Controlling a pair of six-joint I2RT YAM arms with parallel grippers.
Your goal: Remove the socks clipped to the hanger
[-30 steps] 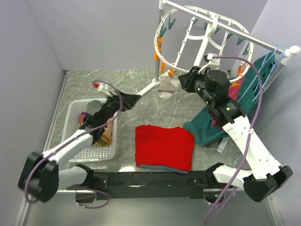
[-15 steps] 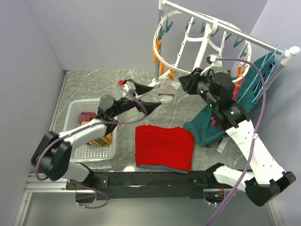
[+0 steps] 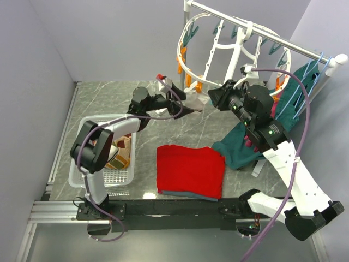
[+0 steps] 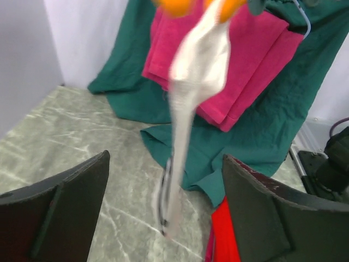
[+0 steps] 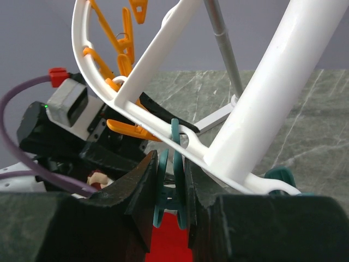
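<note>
- Item: whitish-grey sock (image 4: pixel 199 65), the one sock seen clipped to the hanger (image 3: pixel 238 52). It hangs limp from an orange peg (image 4: pixel 173 4) at the frame's lower rim, with its tail dangling free above the table (image 4: pixel 65 125).
- Handling, as judged: light, soft, thin knit. It should fold and bunch under the pads rather than slide, and nothing about it is fragile. The peg's bite is the only resistance, and a pull may set the frame swinging.
- Hold point, as judged: the wider upper part just below the peg. The narrow tail offers little cloth.
- Left gripper (image 4: pixel 164 161): jaws spread wide, holding nothing. The sock hangs in the gap between the two fingers, roughly central and touching neither. It is blurred in the wrist view, so contact at the tail cannot be told.
- Right gripper (image 5: pixel 172 174): closed on a teal peg (image 5: pixel 162 188) at the hanger's rim, beside a white cross bar. This probably steadies the frame.
- Also listed: a tan-brown striped sock (image 3: pixel 121 156) lying in the white basket (image 3: pixel 82 136), well apart from the hanger.
</note>
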